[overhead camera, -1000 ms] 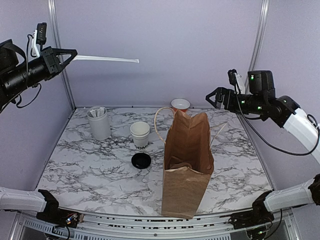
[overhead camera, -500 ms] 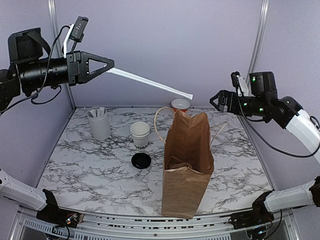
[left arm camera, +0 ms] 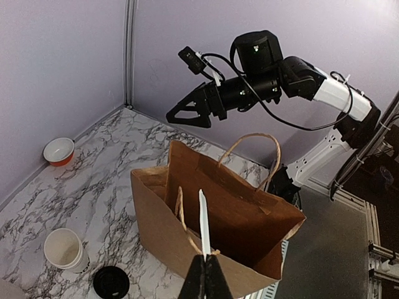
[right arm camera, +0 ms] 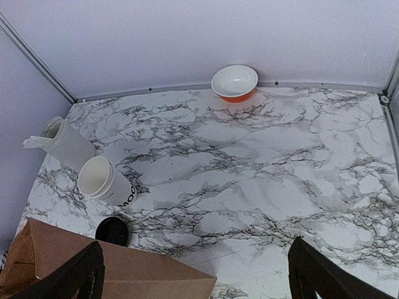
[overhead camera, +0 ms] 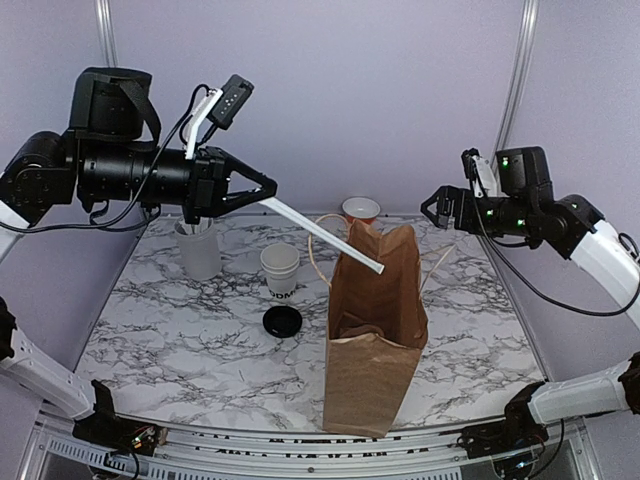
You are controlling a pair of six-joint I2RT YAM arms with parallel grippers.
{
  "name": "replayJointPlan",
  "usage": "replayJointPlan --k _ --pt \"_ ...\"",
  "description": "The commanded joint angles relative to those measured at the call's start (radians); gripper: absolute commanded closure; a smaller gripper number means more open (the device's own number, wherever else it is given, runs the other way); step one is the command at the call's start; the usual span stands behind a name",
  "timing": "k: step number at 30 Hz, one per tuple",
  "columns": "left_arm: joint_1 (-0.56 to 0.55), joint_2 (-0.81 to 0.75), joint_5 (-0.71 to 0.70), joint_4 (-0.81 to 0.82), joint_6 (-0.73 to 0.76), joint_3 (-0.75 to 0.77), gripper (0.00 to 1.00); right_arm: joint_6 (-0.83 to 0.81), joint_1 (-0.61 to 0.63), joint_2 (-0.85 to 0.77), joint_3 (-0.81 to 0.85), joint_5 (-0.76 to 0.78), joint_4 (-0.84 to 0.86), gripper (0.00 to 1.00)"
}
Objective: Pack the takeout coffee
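The takeout coffee cup [overhead camera: 280, 268] [left arm camera: 64, 248] [right arm camera: 103, 180] stands uncovered on the marble table, white with black lettering. Its round black lid [overhead camera: 282, 321] [left arm camera: 111, 282] [right arm camera: 113, 231] lies flat just in front of it. A brown paper bag [overhead camera: 375, 330] [left arm camera: 156, 218] [right arm camera: 112, 274] stands upright and open to the cup's right. My left gripper [overhead camera: 271, 191] [left arm camera: 205, 269] hangs above the cup, shut on a thin white stick [overhead camera: 325, 234] [left arm camera: 203, 221] whose far end reaches over the bag's mouth. My right gripper [overhead camera: 432, 205] [right arm camera: 196, 249] is open and empty, high behind the bag's right side.
A taller white canister [overhead camera: 198, 247] [right arm camera: 65, 142] holding sticks stands at the back left. A small white and orange bowl [overhead camera: 361, 209] [left arm camera: 59, 151] [right arm camera: 235, 82] sits against the back wall. The bag's handles [overhead camera: 318, 250] stick up above its rim.
My left arm has swung right and down, bringing the stick from high at the left to the bag's mouth. The right arm has barely shifted.
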Motion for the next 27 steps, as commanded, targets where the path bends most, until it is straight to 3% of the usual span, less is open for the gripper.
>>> replayJointPlan --k 1,5,14,21,22,27 --pt "-0.028 0.031 -0.051 -0.061 0.032 0.040 1.00 -0.012 -0.007 -0.016 -0.008 0.015 0.001 0.01" --pt "-0.044 0.053 -0.042 -0.064 0.038 0.051 0.91 -0.014 -0.007 -0.020 -0.013 0.019 0.001 0.00" --pt "-0.060 0.081 -0.049 -0.057 0.043 0.066 0.57 -0.014 -0.007 -0.021 -0.027 0.024 0.004 0.00" --pt "-0.062 0.037 -0.111 0.021 0.034 0.021 0.05 -0.013 -0.007 -0.023 -0.037 0.042 0.015 0.00" --pt "-0.062 0.028 -0.130 0.040 0.029 0.007 0.01 -0.011 -0.006 -0.023 -0.040 0.053 0.017 0.00" --pt "-0.060 0.006 -0.380 0.093 -0.019 -0.039 0.01 0.012 -0.007 -0.030 -0.067 0.172 0.041 0.00"
